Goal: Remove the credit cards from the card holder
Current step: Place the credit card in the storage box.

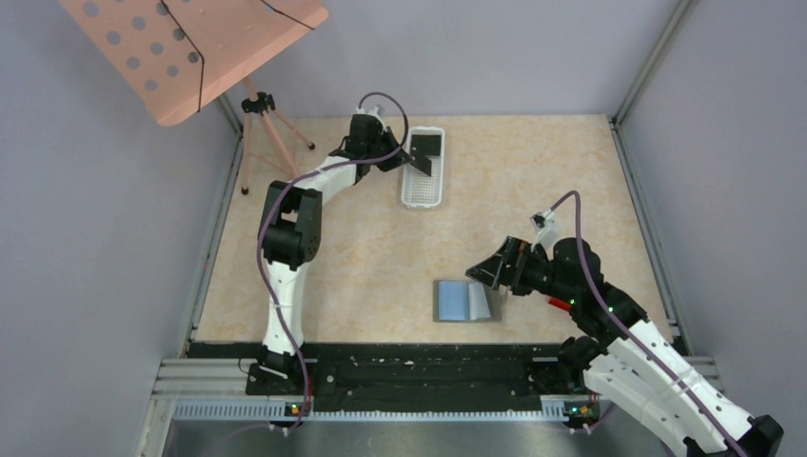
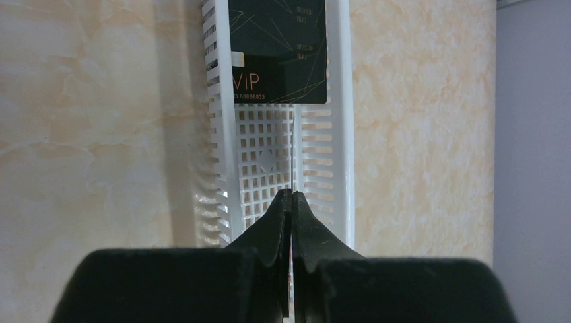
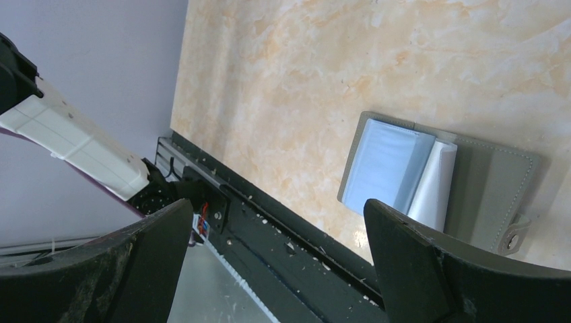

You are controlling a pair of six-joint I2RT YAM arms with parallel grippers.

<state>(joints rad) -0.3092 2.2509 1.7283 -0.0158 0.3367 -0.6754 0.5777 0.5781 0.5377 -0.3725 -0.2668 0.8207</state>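
Observation:
The card holder (image 1: 466, 301) lies open near the front middle of the table, grey with blue-grey inner pockets and one pocket leaf standing up. It also shows in the right wrist view (image 3: 491, 188). My right gripper (image 1: 495, 271) is open and empty, high above the holder; in its own view (image 3: 276, 222) the jaws stand wide apart. My left gripper (image 1: 411, 160) is over the white basket (image 1: 422, 190), shut on a thin credit card (image 2: 293, 148) seen edge-on, its colour unclear. A black VIP card (image 2: 279, 50) lies in the basket (image 2: 340, 155). A red item shows partly from under my right arm.
A pink perforated stand (image 1: 190, 48) on a tripod (image 1: 262, 129) is at the back left. A black rail (image 1: 419, 376) runs along the near edge. Grey walls close in the table on three sides.

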